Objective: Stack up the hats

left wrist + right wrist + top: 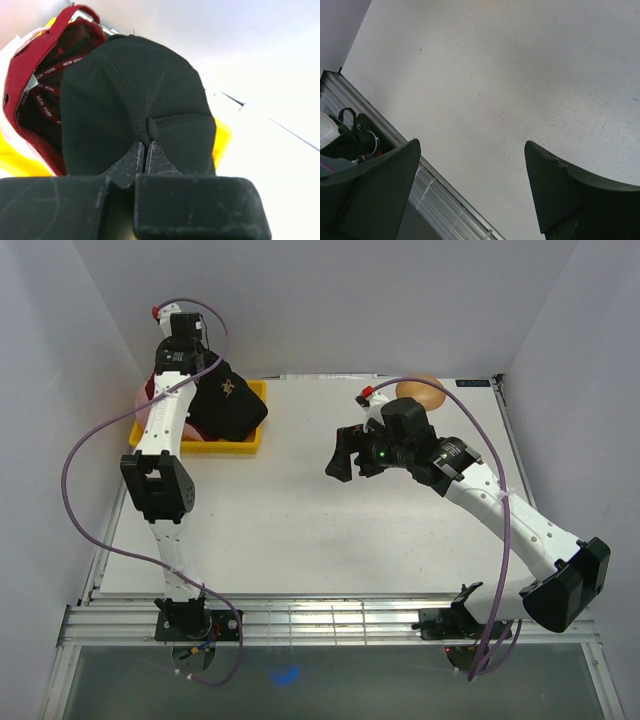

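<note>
A black hat [228, 405] with a pale logo lies in the yellow tray [250, 443] at the back left. In the left wrist view its crown [135, 100] fills the middle, and my left gripper [145, 146] is shut on the fabric right by the top button. A dark red hat [30, 95] lies inside-up beside it on the left. A bit of pink hat [143, 400] shows at the tray's left end. My right gripper [348, 452] hovers open over mid-table, and its fingertips [542, 155] have only bare table between them.
A wooden mushroom-shaped stand [422, 391] sits at the back right, partly behind the right arm. The yellow tray's rim [222, 140] shows past the black hat. White walls close in the table on the left, back and right.
</note>
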Available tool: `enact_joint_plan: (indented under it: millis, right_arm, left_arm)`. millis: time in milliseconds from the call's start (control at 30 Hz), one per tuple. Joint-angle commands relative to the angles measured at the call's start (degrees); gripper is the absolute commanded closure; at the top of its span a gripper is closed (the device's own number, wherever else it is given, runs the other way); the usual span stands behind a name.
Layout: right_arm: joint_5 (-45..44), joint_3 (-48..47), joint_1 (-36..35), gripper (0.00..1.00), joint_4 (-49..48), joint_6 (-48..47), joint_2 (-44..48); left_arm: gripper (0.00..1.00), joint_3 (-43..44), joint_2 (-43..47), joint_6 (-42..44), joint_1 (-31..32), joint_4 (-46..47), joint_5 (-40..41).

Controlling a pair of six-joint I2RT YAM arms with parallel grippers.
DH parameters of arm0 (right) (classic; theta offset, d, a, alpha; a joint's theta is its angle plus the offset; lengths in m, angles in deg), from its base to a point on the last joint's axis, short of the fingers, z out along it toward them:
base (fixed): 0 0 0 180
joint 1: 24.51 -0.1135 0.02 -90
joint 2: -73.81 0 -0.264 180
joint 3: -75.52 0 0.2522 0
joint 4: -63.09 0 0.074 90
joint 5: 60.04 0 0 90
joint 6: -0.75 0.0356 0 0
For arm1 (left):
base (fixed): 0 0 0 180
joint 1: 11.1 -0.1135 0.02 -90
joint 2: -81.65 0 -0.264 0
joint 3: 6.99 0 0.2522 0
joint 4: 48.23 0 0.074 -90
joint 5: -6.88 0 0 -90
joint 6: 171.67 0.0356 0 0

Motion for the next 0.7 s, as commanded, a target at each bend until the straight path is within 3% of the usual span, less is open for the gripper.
enact_joint_plan:
  millis: [0,500,667]
  right_arm:
    - [-0.9,-1.7,0.3,0.11,-1.8,-1.2,0.8]
    - [-5.5,-4.9,0.9,0.11,-0.1,-1.8,2.3]
    - [-13.5,-4.2,1.8,0.1,0.2,-1.8,6.9]
  left_arm:
    - [1.0,2.9,8.4,1.3,-0.5,1.7,-2.6]
    - [1.0,1.4,17.8,3.3,-0.4,3.5,-11.3]
    - [1.0,0.7,20.1,1.4,1.6,3.6,-16.4]
